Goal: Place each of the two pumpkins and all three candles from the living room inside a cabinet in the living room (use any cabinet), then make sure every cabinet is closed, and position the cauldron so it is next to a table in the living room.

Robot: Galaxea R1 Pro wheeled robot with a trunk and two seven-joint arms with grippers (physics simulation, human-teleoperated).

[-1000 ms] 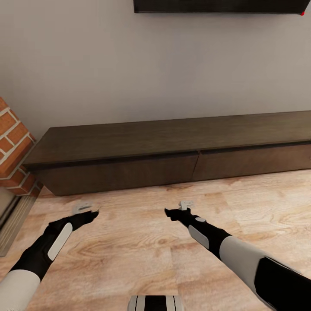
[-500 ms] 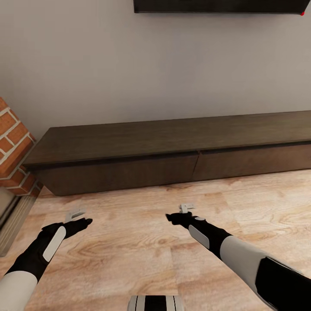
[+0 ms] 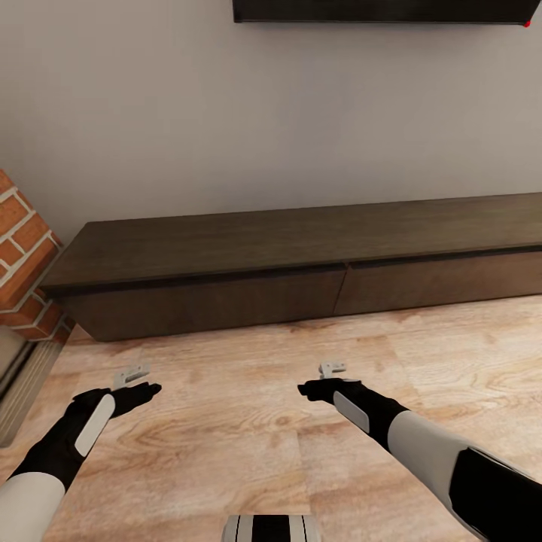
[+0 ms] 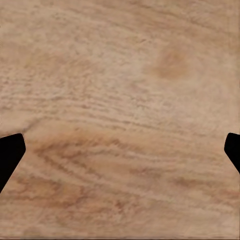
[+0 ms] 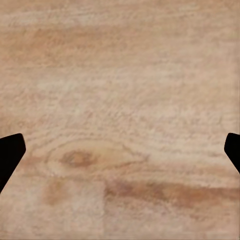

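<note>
While the red-brick fireplace corner [image 3: 22,256] sits far left, the left pincer [image 3: 132,373] hovers over the light wood plank floor [image 3: 226,421], fingers spread apart and empty. Right pincer [image 3: 331,369] is spread too, with the long low dark-brown wooden cabinet [image 3: 301,263] shut against the wall beyond both.

Wood, brick and paint

The cabinet [image 3: 301,282] is showing matt dark wood; the floor [image 3: 226,444] pale grained planks; the fireplace [image 3: 22,256] rough red brick.
</note>
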